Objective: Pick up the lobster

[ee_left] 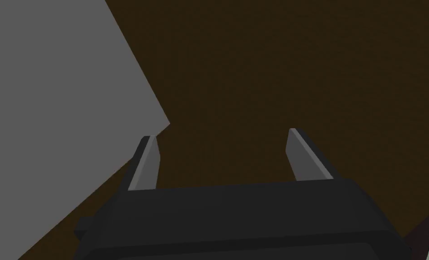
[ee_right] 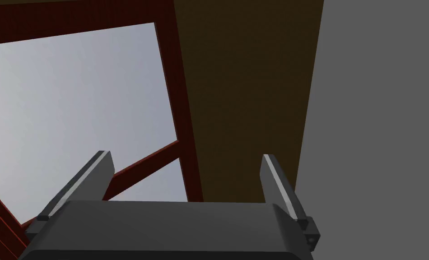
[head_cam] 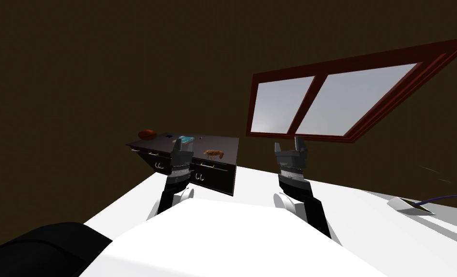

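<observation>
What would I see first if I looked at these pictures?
The big red-framed window on the brown wall, off to the right, grabs you first. Then the little orange lobster lying on the dark cabinet top, just right of the open left end effector.

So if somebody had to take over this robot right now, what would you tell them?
Left gripper: open, empty, held up in front of the dark cabinet.
Right gripper: open, empty, held up off to the cabinet's right.
Lobster: orange, lying on the cabinet top towards its right end, not gripped.
Done: nothing picked up yet.
To do: bring a gripper down over the lobster (the left looks nearer), close on it, lift.
</observation>
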